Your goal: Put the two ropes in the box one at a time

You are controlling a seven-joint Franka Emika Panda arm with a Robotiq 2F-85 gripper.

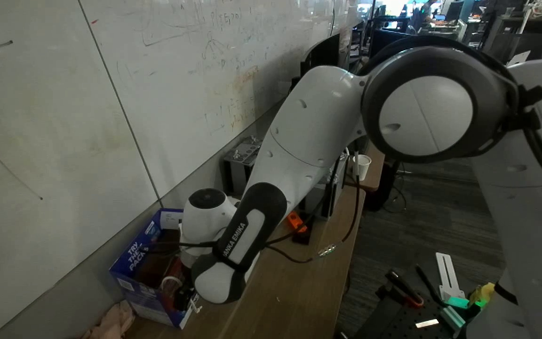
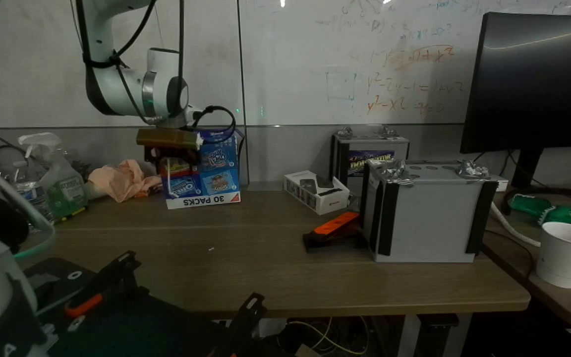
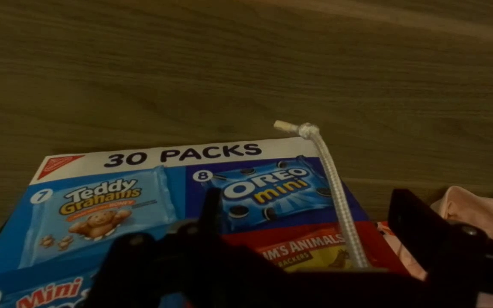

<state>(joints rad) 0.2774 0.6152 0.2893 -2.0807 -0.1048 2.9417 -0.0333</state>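
Observation:
The blue printed box (image 1: pixel 146 299) (image 2: pixel 218 183) (image 3: pixel 109 239) stands on the table against the whiteboard, with its top open. A white rope (image 3: pixel 336 184) hangs down the outside of its printed face, knotted near its lower end; that end (image 1: pixel 195 306) also shows in an exterior view. The rope's upper part is hidden behind my gripper (image 3: pixel 308 209) (image 2: pixel 174 161). My gripper is at the box's upper edge, its fingers wide apart with the rope between them, seemingly touching neither. A pale curve inside the box could be rope; I cannot tell. The other rope is hidden or out of view.
A pink cloth (image 2: pixel 124 181), a spray bottle (image 2: pixel 60 178) and a water bottle (image 2: pixel 30 188) stand beside the box. Farther along are a small white device box (image 2: pixel 317 191), an orange-black tool (image 2: pixel 335 228) and large grey cases (image 2: pixel 424 218). A white cord (image 2: pixel 511 228) runs near a paper cup (image 2: pixel 568 255).

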